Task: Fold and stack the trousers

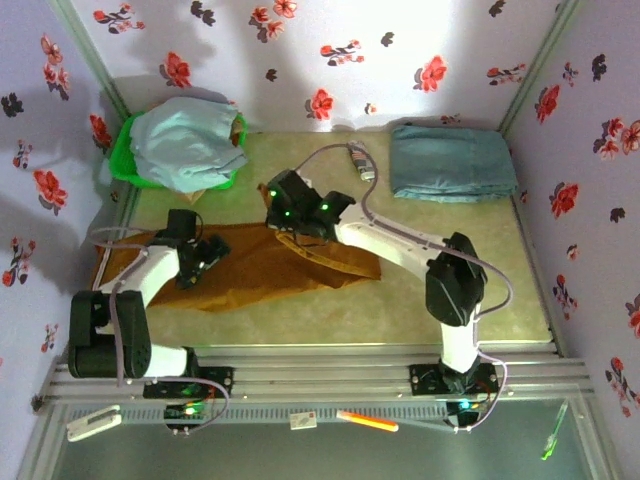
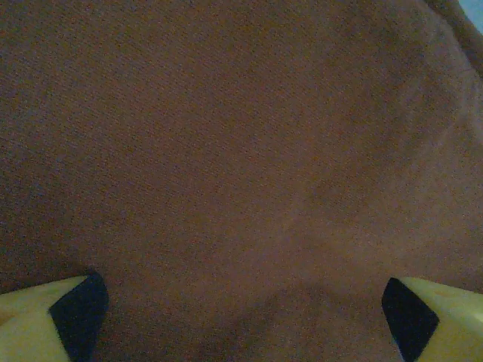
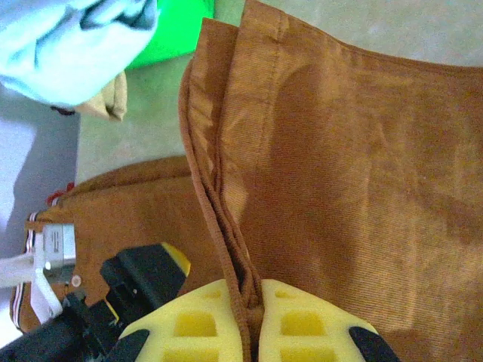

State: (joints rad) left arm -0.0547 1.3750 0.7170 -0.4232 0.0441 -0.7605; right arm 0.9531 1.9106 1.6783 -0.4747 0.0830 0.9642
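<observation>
The right gripper (image 3: 247, 298) pinches a seamed edge of the ochre trousers (image 1: 265, 268) (finely ribbed cloth); the left gripper (image 2: 243, 313) hangs spread wide over them.

The trousers (image 1: 250, 272) are ochre-brown, finely ribbed cloth, lying stretched out and somewhat rumpled on the surface (image 1: 450, 300). One doubled edge with a stitched hem is pinched between the closed fingers of the right hand (image 3: 249, 305). From that grip the layers run away from the hand as a narrow fold and widen into a broad smooth panel. The other end lies flat directly beneath the wide-spread left hand (image 2: 241, 317), its weave plain and softly creased there.
</observation>
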